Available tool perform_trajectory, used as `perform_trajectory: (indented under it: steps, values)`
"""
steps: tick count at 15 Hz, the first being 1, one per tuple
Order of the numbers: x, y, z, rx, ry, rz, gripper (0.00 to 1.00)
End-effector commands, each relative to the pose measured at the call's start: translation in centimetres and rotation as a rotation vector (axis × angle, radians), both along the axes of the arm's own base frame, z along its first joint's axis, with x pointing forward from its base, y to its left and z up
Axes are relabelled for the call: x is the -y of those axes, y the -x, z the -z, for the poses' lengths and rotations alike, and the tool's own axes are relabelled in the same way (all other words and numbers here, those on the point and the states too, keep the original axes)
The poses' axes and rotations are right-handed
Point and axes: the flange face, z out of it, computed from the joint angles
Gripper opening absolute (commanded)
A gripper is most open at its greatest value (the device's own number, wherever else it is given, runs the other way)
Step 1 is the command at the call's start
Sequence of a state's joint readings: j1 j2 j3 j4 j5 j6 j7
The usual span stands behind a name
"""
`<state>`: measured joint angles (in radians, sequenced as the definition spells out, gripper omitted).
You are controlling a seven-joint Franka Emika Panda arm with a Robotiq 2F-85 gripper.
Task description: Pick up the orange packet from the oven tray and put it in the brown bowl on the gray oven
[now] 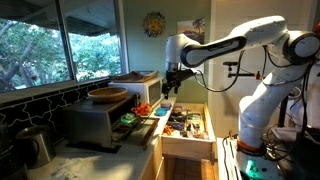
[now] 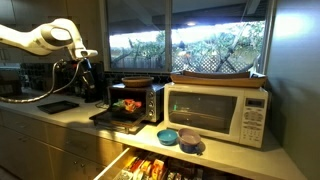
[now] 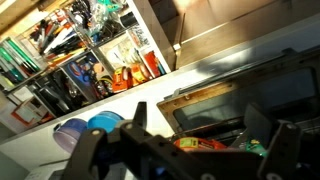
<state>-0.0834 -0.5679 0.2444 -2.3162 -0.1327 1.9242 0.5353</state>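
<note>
The orange packet (image 3: 193,143) lies on the dark oven tray (image 2: 108,117), which juts out of the open front of the gray oven (image 1: 92,122). A green item (image 3: 256,147) lies beside the packet. The brown bowl (image 1: 108,95) sits on top of the oven and also shows in an exterior view (image 2: 138,82). My gripper (image 1: 172,84) hangs above and to the side of the tray, apart from it. In the wrist view its fingers (image 3: 200,135) are spread apart with nothing between them, and the packet shows below.
A white microwave (image 2: 218,110) stands beside the oven with a flat brown board (image 2: 215,76) on top. Two small bowls (image 2: 178,138) sit on the counter in front of it. An open drawer (image 1: 186,126) full of items juts out below the counter. A kettle (image 1: 38,145) stands near the oven.
</note>
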Motion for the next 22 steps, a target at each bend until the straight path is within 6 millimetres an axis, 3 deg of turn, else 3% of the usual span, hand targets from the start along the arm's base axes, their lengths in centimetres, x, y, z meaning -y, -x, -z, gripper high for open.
perform_trajectory:
  steps: [1,5,8,9,10,12,15,22]
  values:
    - [2.1,-1.5,-0.1,0.075,0.093,0.141,1.00]
    - [5.7,-2.9,0.4,-0.025,0.304,-0.039,1.00]
    - [8.3,-3.2,0.3,-0.027,0.276,-0.219,1.00]
    - [9.1,-3.4,0.0,-0.005,0.263,-0.236,1.00]
    - [8.1,-3.3,0.2,-0.019,0.274,-0.169,1.00]
    - [8.9,-3.3,0.1,-0.015,0.268,-0.169,1.00]
    - [8.6,-3.6,0.4,-0.015,0.273,-0.170,1.00]
    - [15.3,-6.4,2.3,0.189,0.113,-0.252,1.00]
